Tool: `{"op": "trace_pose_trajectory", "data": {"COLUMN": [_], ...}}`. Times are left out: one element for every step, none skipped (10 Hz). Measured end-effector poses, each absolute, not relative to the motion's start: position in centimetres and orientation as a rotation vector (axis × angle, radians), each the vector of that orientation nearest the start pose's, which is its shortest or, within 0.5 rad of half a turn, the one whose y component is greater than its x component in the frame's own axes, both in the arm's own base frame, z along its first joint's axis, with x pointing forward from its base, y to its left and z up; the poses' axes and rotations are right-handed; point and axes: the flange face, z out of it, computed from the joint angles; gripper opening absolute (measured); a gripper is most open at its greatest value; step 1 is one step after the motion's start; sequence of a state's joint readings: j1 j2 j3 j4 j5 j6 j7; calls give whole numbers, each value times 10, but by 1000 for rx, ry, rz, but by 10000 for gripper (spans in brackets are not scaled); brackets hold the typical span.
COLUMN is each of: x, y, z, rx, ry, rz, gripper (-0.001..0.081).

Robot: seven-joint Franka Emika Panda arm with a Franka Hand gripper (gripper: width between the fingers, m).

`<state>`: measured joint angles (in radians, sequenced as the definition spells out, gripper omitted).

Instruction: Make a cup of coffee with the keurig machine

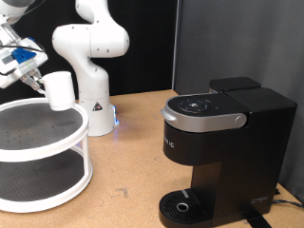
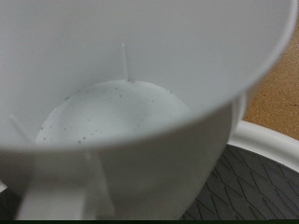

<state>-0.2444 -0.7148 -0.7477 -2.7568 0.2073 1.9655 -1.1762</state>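
Note:
The white cup (image 1: 60,88) is held in the air, a little tilted, over the far edge of the white round shelf's top tier (image 1: 19,150), at the exterior view's left. My gripper (image 1: 36,81) holds the cup by its handle, on its left side. In the wrist view the cup (image 2: 121,121) fills the frame; I look down into its empty speckled white inside, and its near wall runs across the picture. My fingers do not show there. The black keurig machine (image 1: 214,142) stands at the exterior view's right, lid down, its round drip tray (image 1: 180,203) bare.
The shelf has two tiers with dark mats (image 1: 33,180). The robot's white base (image 1: 93,95) stands behind the shelf. The brown tabletop (image 1: 128,161) lies between shelf and machine. A black curtain hangs behind.

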Motion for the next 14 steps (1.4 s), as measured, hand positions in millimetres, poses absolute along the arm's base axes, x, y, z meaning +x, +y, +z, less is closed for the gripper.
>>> {"op": "trace_pose_trajectory", "data": {"x": [210, 211, 217, 228, 241, 254, 268, 279, 290, 300, 309, 318, 327, 337], "y": [-245, -244, -240, -231, -222, -214, -205, -196, -186, -176, -168, -159, -150, -140], "z": [367, 366, 365, 366, 368, 369, 370, 369, 366, 364, 362, 360, 359, 358], "rx": [-2518, -2513, -2510, -2519, -2536, -2555, -2571, -2577, -2581, -2578, -2570, -2563, -2558, -2558], "ry": [-341, -324, -271, -206, -149, -104, -72, -59, -69, -84, -94, -102, -108, -115], "rz": [-550, -554, -571, -580, -586, -591, -591, -571, -536, -515, -513, -520, -529, -540], "gripper": [74, 74, 74, 74, 74, 74, 74, 74, 74, 74, 74, 74, 74, 74]}}
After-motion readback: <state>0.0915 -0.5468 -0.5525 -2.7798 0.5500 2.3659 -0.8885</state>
